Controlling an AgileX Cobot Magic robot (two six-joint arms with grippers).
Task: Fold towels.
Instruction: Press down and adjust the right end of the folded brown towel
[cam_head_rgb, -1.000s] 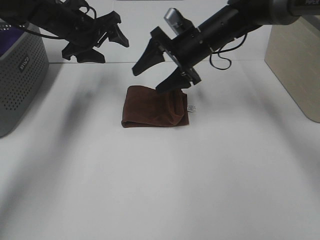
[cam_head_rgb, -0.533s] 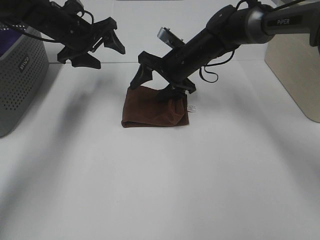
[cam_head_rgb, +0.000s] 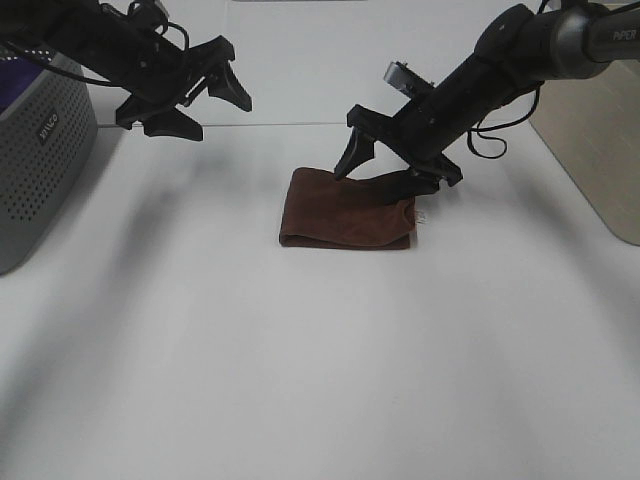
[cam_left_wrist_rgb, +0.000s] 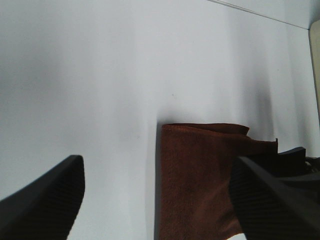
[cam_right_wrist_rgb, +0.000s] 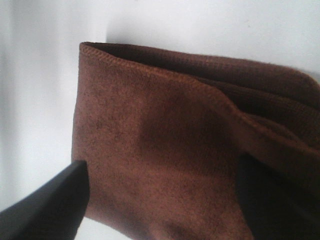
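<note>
Under the wide-open, empty right hand (cam_head_rgb: 380, 182) lies the folded towel (cam_head_rgb: 338, 216), apparently touching it.

Left pincer (cam_head_rgb: 218, 115) aloft, jaws apart; right pincer (cam_head_rgb: 380, 180) low, jaws apart.

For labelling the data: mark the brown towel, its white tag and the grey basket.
towel (cam_head_rgb: 340, 212), exterior high view, middle of its folded top.
white tag (cam_head_rgb: 422, 215), exterior high view, the tag's centre.
grey basket (cam_head_rgb: 35, 190), exterior high view, perforated front wall.
</note>
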